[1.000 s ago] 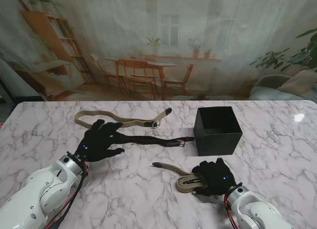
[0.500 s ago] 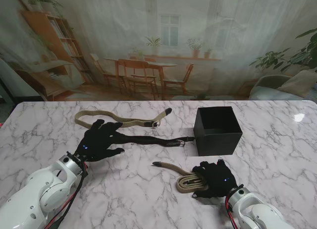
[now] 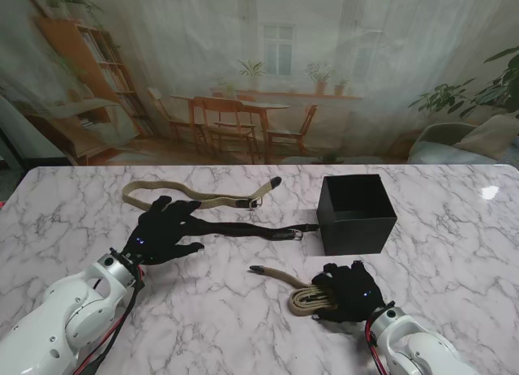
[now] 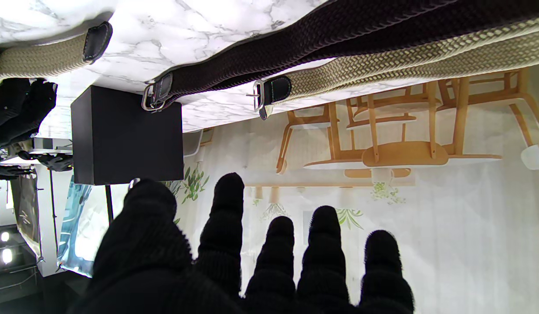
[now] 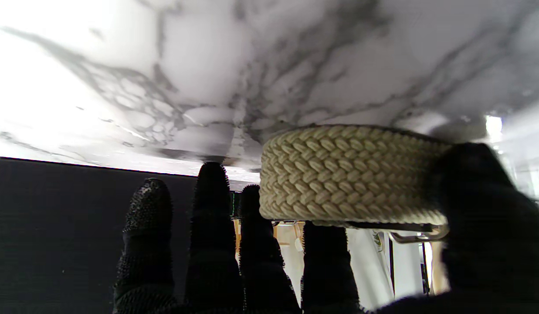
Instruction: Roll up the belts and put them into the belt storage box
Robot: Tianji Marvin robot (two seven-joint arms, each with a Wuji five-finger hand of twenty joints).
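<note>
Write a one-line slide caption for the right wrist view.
Gloved right hand grips a coiled woven tan belt against the marble table.

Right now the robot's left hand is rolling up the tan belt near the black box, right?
Not quite: the right hand is rolling the tan belt near the black box, as the stand's view shows. The left hand hovers above the dark belt.

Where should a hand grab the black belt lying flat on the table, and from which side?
Probably at the buckle end of the black belt, coming straight down from above. The strap lies flat on the marble with nothing to get under, so pinch across its narrow width. That end lies free beside the black box, while the left hand covers the other.
</note>
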